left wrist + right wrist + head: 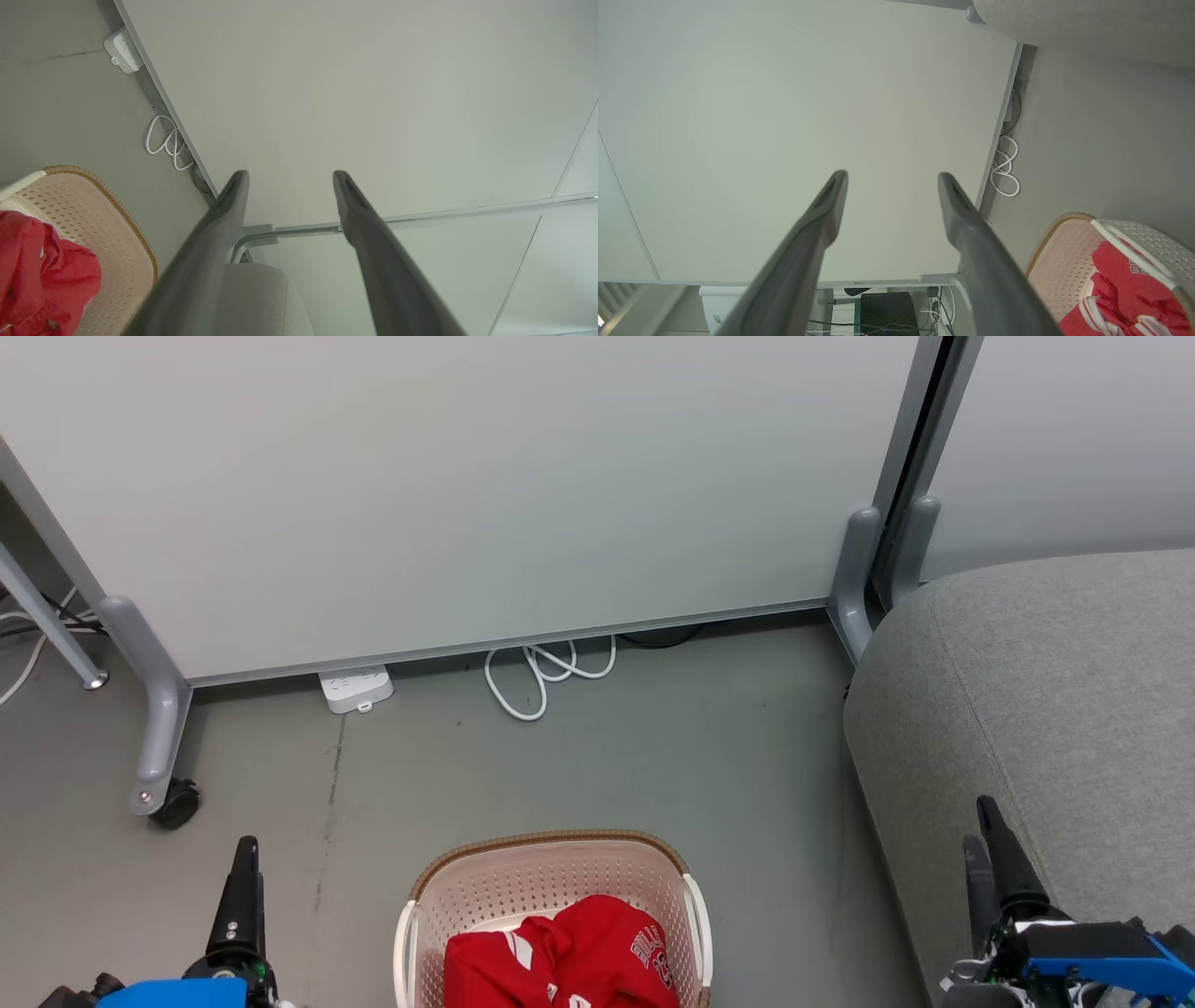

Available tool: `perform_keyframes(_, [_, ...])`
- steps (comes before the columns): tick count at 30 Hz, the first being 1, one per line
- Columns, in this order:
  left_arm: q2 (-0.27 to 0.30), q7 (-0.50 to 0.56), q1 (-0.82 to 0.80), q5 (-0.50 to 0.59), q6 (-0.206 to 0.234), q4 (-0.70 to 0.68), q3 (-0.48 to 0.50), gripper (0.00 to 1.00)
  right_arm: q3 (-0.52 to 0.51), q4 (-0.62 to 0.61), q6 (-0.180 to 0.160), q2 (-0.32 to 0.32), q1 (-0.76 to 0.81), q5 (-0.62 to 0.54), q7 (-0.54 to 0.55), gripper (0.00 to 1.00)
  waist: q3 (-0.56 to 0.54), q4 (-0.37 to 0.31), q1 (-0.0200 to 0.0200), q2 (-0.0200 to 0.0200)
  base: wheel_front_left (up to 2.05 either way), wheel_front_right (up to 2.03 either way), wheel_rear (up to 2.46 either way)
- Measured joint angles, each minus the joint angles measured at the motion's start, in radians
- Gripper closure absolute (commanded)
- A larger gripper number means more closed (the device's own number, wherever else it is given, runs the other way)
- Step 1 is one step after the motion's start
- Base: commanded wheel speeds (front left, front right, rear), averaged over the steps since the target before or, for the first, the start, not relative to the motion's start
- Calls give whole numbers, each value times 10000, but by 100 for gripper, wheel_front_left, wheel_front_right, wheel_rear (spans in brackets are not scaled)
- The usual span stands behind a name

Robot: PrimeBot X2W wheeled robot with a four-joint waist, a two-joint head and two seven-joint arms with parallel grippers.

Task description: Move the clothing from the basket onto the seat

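Observation:
The cream basket [523,882] with its brown rim stands on the floor at the bottom centre of the head view. Red clothing [569,957] with white stripes and white lettering is bunched inside it, also seen as clothing [42,275] and clothing [1129,289] in the wrist views. The grey seat [1055,709] fills the right side. My left gripper [245,859] is up at the lower left, left of the basket [93,219], its fingers [233,196] apart and empty. My right gripper [985,826] hangs in front of the seat, right of the basket [1064,261], fingers [833,196] apart and empty.
A pale partition panel [467,485] on grey wheeled feet [159,747] stands behind the basket. A white power strip [356,689] and a coiled white cable [541,672] lie at its base. Grey floor [653,756] lies between the basket and the panel.

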Motion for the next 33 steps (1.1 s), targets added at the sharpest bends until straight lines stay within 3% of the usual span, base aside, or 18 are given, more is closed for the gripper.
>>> perform_keyframes(21, [36, -823, -95, 4307, 374, -759, -652, 0, 729, -568, 2, -2, -51, -4130, -834, 0, 31, 14, 0, 0, 0, 0, 0])
perform_keyframes(33, [67, -1235, -141, 6220, 529, -794, -1018, 0, 1099, -554, 2, -4, -92, -6130, -1239, 0, 31, 50, 0, 0, 0, 0, 0])
